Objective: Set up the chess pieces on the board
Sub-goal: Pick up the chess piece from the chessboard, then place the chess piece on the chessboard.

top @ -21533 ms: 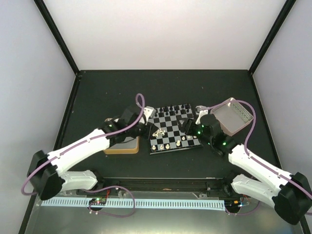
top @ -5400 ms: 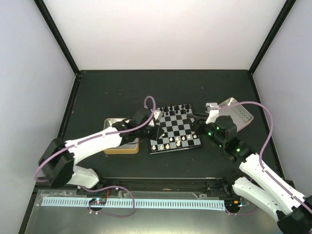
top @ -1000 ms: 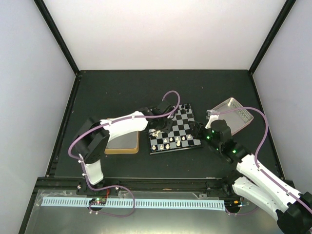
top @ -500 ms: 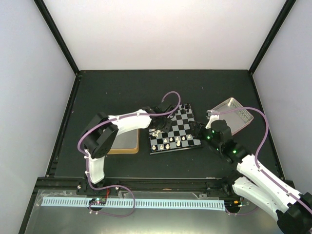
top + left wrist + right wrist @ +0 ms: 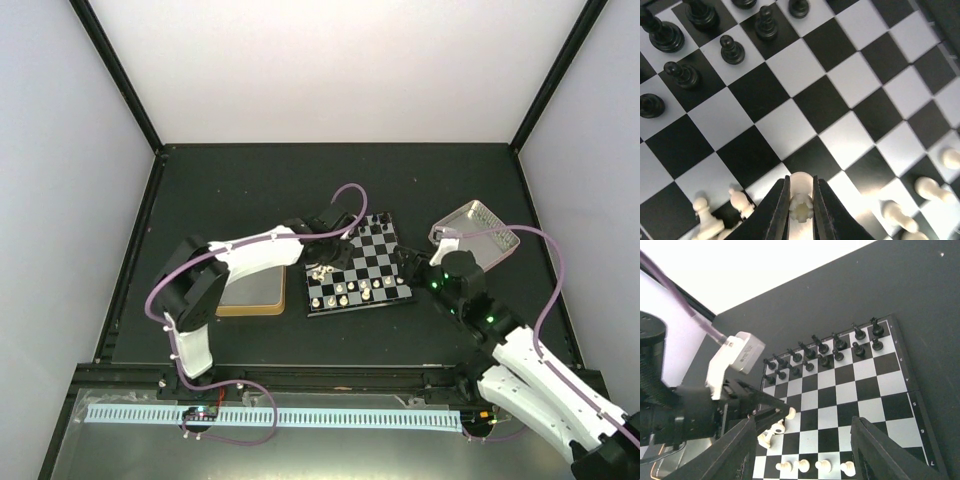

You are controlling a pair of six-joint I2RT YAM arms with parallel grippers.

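The left gripper [image 5: 801, 202] is clamped on a single cream piece [image 5: 801, 182] at the bottom centre of the left wrist view. Its two fingers [image 5: 776, 212] press the piece from either side, low over the board [image 5: 840, 75]. In the top view the board lies near the middle of the dark table [image 5: 250, 190], turned slightly. A gold-rimmed tray [image 5: 250, 292] sits just to its left and a grey tray [image 5: 478, 230] to its upper right. The black pieces [image 5: 822, 351] stand in two rows along the board's far edge in the right wrist view. The other cream pieces [image 5: 812, 465] are fewer — a short line at the bottom of that view and a small cluster beside the left gripper, some of which look tipped. The right gripper [image 5: 802, 450] hangs above the board's right side with its fingers partly open — nothing is between them.
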